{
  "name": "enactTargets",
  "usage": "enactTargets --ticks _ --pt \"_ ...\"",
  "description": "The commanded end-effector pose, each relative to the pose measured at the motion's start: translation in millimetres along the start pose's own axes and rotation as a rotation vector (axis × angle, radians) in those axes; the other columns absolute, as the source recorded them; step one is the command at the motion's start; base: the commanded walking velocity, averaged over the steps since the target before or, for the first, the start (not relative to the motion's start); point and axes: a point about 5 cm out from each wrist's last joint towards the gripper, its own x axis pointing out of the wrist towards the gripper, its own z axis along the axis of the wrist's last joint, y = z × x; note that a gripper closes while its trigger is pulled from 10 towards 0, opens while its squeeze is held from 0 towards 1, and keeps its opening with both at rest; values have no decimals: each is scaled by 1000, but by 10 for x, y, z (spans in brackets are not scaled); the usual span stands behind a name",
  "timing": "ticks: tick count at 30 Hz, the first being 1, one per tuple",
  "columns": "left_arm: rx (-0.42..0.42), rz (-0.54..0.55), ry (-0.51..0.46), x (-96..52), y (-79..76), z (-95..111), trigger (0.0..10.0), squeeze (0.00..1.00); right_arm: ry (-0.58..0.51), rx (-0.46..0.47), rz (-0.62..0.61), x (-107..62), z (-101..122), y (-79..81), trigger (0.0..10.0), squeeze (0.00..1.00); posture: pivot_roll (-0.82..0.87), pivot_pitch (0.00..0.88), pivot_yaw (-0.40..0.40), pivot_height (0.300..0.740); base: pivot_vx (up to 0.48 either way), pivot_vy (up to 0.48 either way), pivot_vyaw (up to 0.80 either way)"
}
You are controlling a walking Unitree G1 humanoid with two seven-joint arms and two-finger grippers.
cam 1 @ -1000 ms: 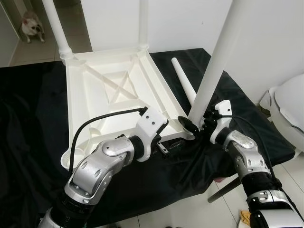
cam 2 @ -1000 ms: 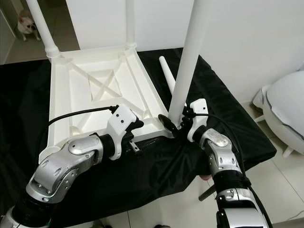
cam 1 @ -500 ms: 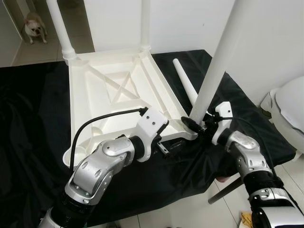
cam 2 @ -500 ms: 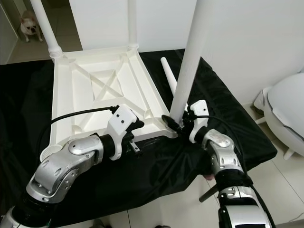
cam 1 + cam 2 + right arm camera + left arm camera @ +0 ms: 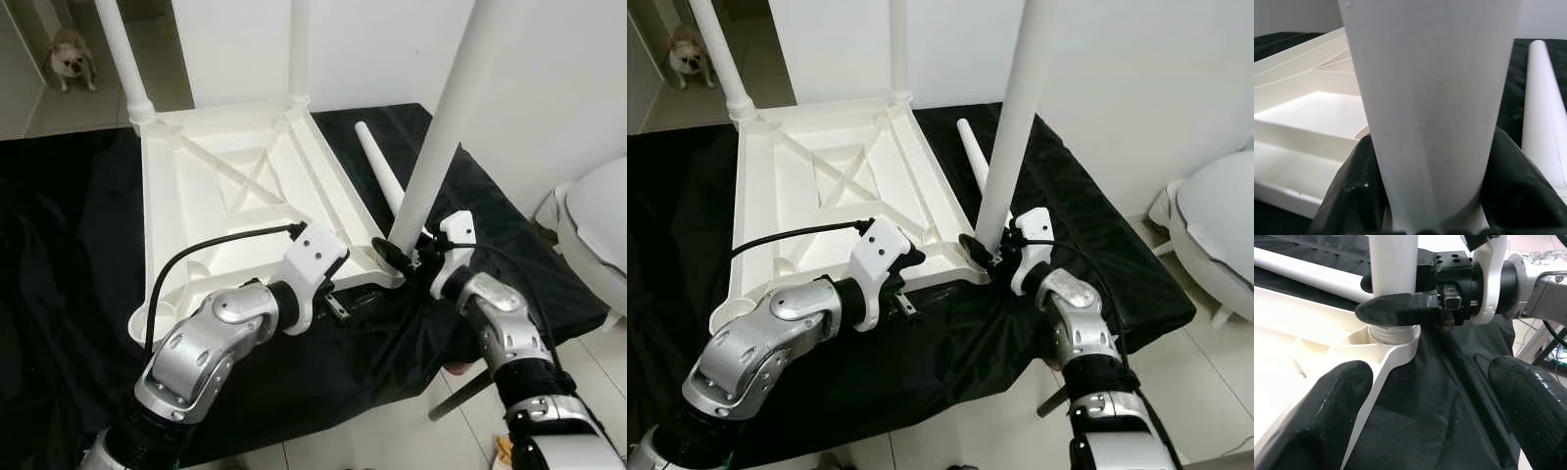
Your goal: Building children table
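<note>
Right gripper: pinching the leg, now straighter in its socket.
Left gripper: spread, just beside the tabletop corner.

Even, bright indoor light fills the head views, and they are sharp with no motion blur. The white tabletop is almost blown out, its ribs casting only soft shadows, while the black cloth swallows detail. The silver arms carry small highlights. In the left wrist view the near fingers are soft, out of focus. The right wrist view's leg looks flat and slightly blurred.
</note>
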Motion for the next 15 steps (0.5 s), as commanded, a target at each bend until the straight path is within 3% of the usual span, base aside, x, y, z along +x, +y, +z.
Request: enactTargets --ticks 1,3,6,11,13,15 --pt "1 -8 10 15 -12 -30 10000 0 6 18 -17 12 -30 41 10000 0 -30 52 -12 740 0 0 0" --pt "2 -8 10 17 -13 -29 10000 0 -28 72 -81 92 -39 177 10000 0 -29 49 -13 740 0 0 0" --pt "3 -8 10 18 -12 -29 10000 0 -29 30 -97 151 -26 291 10000 0 -27 48 -14 740 0 0 0" --pt "3 -9 11 19 -12 -30 10000 0 -52 98 -134 194 3 363 10000 0 -27 48 -14 740 0 0 0" --pt "3 -10 10 18 -15 -28 10000 0 -63 111 -185 246 35 419 10000 0 -25 45 -14 740 0 0 0" --pt "3 -13 11 19 -21 -26 10000 0 -78 124 -360 348 98 508 10000 0 -25 45 -14 740 0 0 0"
